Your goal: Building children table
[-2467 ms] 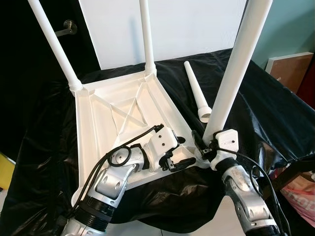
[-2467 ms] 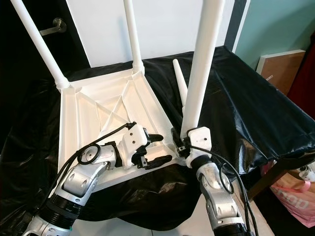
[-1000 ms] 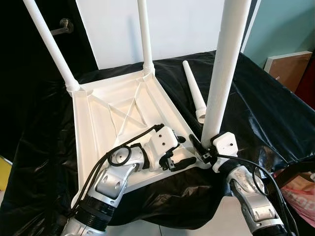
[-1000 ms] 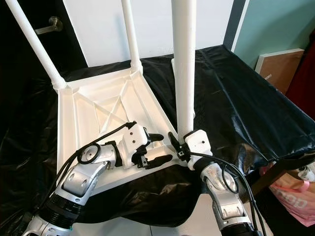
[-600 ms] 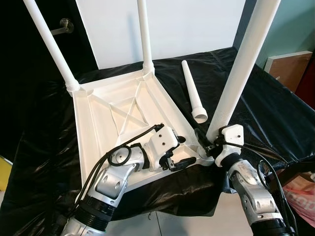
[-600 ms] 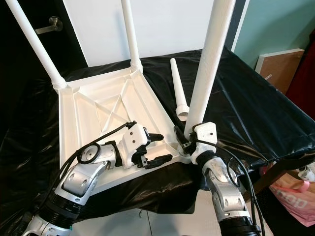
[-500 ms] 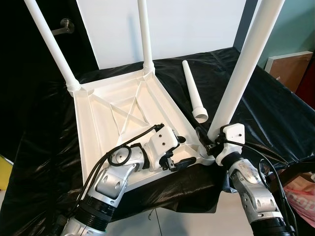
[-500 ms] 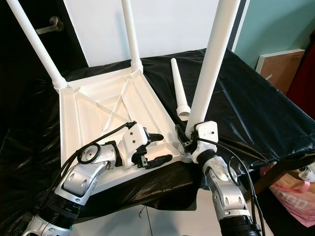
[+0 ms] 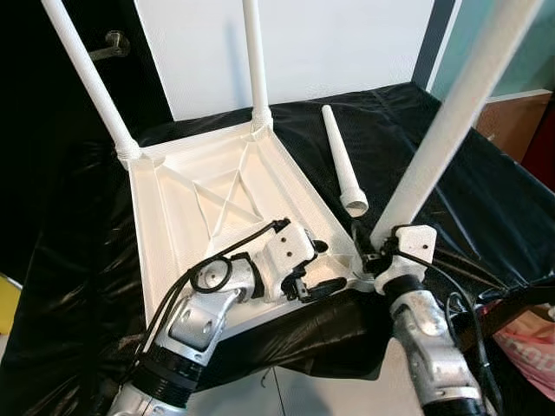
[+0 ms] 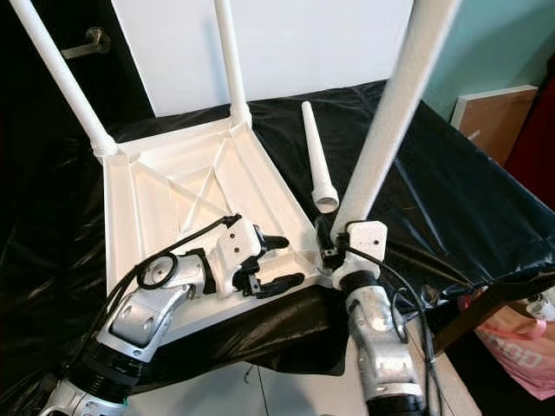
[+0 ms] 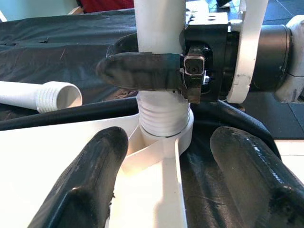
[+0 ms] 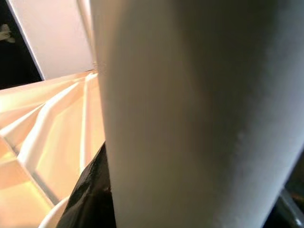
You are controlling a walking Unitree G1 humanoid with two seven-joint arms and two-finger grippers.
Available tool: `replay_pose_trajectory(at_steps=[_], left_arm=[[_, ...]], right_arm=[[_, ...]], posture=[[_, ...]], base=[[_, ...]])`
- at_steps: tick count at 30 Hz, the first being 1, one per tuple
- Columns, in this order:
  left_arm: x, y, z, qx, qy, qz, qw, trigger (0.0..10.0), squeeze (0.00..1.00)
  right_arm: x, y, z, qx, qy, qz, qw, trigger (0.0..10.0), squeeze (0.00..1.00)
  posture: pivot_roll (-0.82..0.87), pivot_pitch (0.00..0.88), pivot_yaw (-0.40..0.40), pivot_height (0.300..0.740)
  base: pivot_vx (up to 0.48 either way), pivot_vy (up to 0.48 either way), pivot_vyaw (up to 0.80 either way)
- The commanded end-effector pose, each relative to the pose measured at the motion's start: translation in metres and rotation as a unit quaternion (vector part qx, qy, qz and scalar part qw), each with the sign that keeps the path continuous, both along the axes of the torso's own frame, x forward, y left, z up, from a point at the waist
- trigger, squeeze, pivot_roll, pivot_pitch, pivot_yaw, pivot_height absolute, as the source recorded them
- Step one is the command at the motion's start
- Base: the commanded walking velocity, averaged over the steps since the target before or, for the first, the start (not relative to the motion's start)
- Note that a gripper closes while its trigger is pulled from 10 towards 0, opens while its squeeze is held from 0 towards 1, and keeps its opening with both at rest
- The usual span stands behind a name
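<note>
The white children's table top (image 9: 199,195) lies upside down on a black-covered surface. Two legs (image 9: 87,78) (image 9: 255,61) stand in its far corners. My right gripper (image 9: 368,251) is shut on a third white leg (image 9: 442,130) just above its threaded end (image 11: 164,116), which sits at the near right corner socket (image 11: 166,140). That leg leans up and to the right. My left gripper (image 9: 328,267) rests open on the table's underside beside that corner, its fingers (image 11: 90,180) on either side of a rib. A fourth leg (image 9: 340,165) lies loose on the cloth.
The black cloth (image 9: 451,199) hangs over the front edge close to my arms. A brown board (image 9: 520,117) leans at the right, with a pink bag (image 9: 531,340) below it. Behind the table stands a white wall panel (image 9: 329,43) and a dark door with a handle (image 9: 108,43).
The held leg leaned right a second ago and now leans further right, its base still at the near right corner. My right arm shifted with it; the left gripper stayed put.
</note>
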State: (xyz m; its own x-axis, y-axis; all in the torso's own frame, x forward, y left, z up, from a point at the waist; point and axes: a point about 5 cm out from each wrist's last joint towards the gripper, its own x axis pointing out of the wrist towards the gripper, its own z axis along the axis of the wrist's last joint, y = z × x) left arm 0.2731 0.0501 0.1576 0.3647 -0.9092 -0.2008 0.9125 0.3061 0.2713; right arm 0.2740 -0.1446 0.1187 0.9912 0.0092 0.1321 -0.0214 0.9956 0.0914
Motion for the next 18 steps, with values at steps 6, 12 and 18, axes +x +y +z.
replay_pose_trajectory(at_steps=[6, 12, 18], left_arm=[[0.002, 0.000, 0.004, -0.001, -0.017, 0.021, 1.000, 10.0, 0.00], [0.003, -0.001, 0.006, -0.003, -0.017, 0.022, 1.000, 10.0, 0.00], [0.004, -0.001, 0.006, -0.005, -0.018, 0.023, 1.000, 10.0, 0.00]], right_arm=[[-0.013, 0.005, -0.027, 0.002, 0.066, -0.018, 0.998, 10.0, 0.00], [-0.011, 0.009, -0.016, -0.041, 0.030, -0.013, 0.999, 10.0, 0.00], [-0.011, 0.012, 0.005, -0.050, -0.023, 0.006, 0.998, 10.0, 0.00]], posture=[[-0.21, 0.043, 0.047, 0.740], [-0.22, 0.049, 0.047, 0.740], [-0.22, 0.051, 0.046, 0.740]], base=[[0.000, 0.000, 0.00], [0.000, 0.000, 0.00], [0.000, 0.000, 0.00]])
